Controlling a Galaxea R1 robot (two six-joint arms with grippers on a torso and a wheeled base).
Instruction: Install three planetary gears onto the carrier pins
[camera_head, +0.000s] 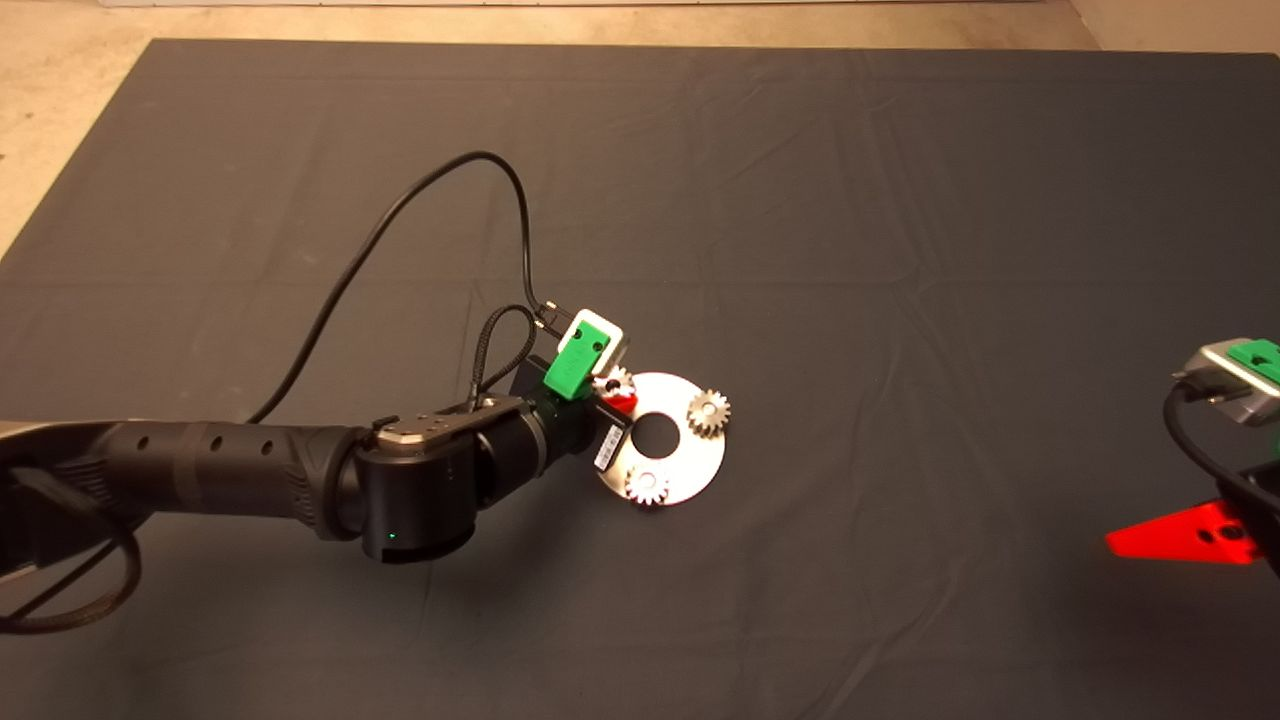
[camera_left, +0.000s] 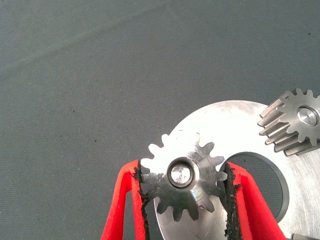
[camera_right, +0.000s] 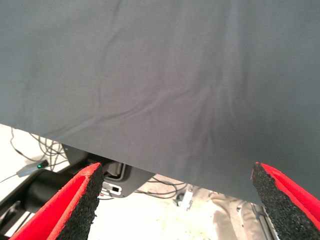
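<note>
Planetary gears: two are sitting on pins at about 3 (camera_head: 708, 411) and 7 o'clock (camera_head: 647, 485) of the disc (camera_head: 690, 465); the third gear (camera_left: 182, 181), at 10 o'clock, is lying flat over its pin (camera_left: 179, 173) while the left gripper (camera_left: 185, 186) fingers are pinching its teeth. The right gripper (camera_right: 175, 200) is waiting, fingers spread.

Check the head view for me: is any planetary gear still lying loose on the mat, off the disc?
No. All three planetary gears sit on the disc, one between the left gripper fingers.

silvery gears (camera_left: 184, 184), white-silver disc (camera_left: 235, 130), dark mat (camera_head: 900, 250)
</note>
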